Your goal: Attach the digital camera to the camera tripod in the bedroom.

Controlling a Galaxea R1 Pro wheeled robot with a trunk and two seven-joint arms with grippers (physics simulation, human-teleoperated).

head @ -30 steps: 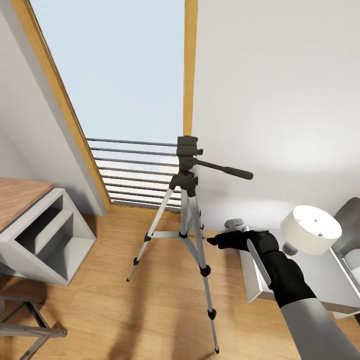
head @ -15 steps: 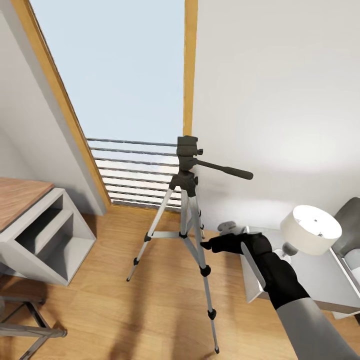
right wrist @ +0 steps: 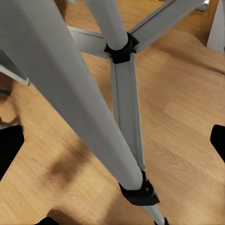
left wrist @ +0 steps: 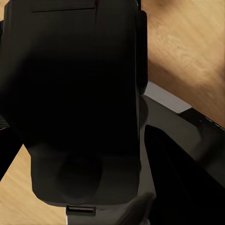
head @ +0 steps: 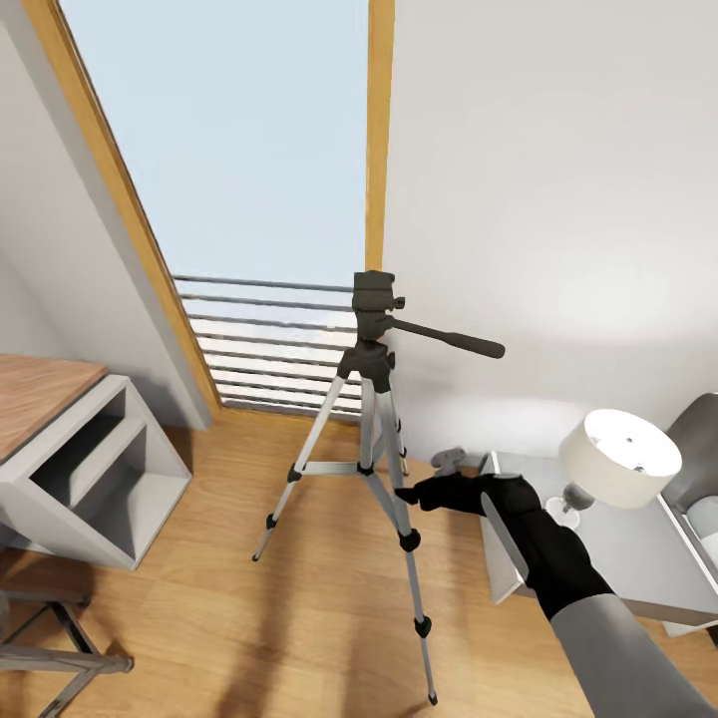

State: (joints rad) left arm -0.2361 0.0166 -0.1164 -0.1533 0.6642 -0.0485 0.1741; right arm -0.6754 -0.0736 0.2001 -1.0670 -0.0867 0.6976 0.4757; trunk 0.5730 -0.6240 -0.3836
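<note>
Closest to the head camera, the right arm reaches forward from the lower right, and the right tool [head: 407,493] sits right against the near leg of the camera tripod [head: 371,399], just above a black leg joint. In the right wrist view that silver leg [right wrist: 70,93] runs between the two black fingertips [right wrist: 9,145], which stand wide apart at the edges and grip nothing. The left wrist view is taken up by a dark boxy body with a round bulge, apparently the digital camera [left wrist: 84,103] held close in the left tool, though its fingers cannot be made out. Just beside the right arm stands a white tabletop [head: 638,553] carrying a lamp [head: 618,459]. Further on, the tripod stands upright on the wood floor [head: 249,618], its black head and pan handle bare. Behind it is the wood-framed window [head: 249,199].
</note>
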